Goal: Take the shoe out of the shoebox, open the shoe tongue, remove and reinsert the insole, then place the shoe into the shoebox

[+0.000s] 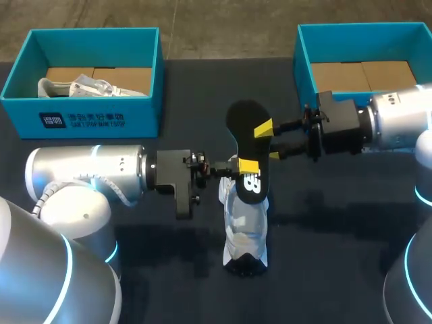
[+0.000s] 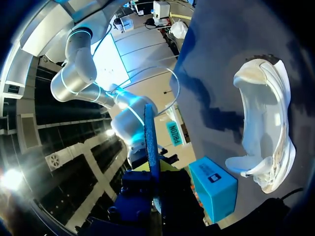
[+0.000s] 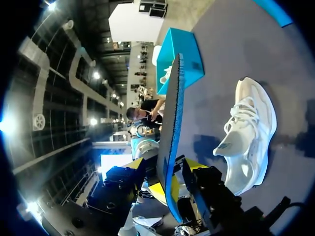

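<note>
A dark bench [image 1: 337,223] carries two teal shoeboxes, one at its far left corner [image 1: 101,115] and one at its far right corner [image 1: 302,57]. A second white shoe [image 1: 81,86] lies inside the left shoebox. The white shoe [image 1: 244,226] of the task stands outside both boxes, at the middle of the bench toward its near edge. A black insole [image 1: 241,121] is held in the air just above this shoe, its lower end over the shoe's opening. The left end effector [image 1: 244,167] is closed on the insole's lower end. The right end effector [image 1: 268,142] is closed on its middle, with a yellow tip on the upper face. Both wrist views show the insole [image 3: 172,137] edge-on between that arm's fingers, with the shoe [image 2: 266,132] on the bench beside it.
</note>
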